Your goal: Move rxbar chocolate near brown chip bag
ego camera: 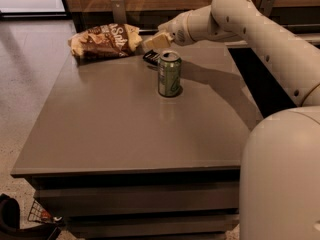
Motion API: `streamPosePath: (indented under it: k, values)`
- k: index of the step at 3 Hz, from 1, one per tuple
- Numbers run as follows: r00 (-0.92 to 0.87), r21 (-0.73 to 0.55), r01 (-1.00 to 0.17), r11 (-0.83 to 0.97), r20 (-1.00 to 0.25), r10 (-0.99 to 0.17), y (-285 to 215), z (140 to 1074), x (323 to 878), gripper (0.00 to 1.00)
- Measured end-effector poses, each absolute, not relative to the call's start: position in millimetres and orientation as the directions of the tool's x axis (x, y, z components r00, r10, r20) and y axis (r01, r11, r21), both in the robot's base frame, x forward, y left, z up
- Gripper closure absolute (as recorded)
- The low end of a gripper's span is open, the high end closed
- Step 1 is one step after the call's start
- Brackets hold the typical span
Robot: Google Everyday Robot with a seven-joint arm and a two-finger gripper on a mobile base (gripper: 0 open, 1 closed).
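The rxbar chocolate (151,58) is a small black wrapper lying flat on the table, just behind the green can and partly hidden by it. The brown chip bag (104,40) lies at the table's far left corner, a short way left of the bar. My gripper (157,41) hangs just above the bar, between the bag and the can, with the arm reaching in from the right.
A green drink can (169,74) stands upright right in front of the bar. The grey table (125,134) has a wooden wall behind it. My base (282,179) fills the lower right. A dark basket (30,219) sits on the floor at the lower left.
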State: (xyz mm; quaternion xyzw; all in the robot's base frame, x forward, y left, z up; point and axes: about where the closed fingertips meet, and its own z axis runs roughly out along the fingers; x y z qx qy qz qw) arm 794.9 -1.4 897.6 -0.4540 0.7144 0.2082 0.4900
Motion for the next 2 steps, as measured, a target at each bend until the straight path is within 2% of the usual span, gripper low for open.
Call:
streamPosePath:
  k: [1, 2]
  values:
    - [-0.108, -0.146, -0.855, 0.498, -0.889, -0.445, 1.1, 896.1, 794.9, 0.00]
    - [-0.108, -0.145, -0.855, 0.498, -0.889, -0.445, 1.2, 896.1, 794.9, 0.00]
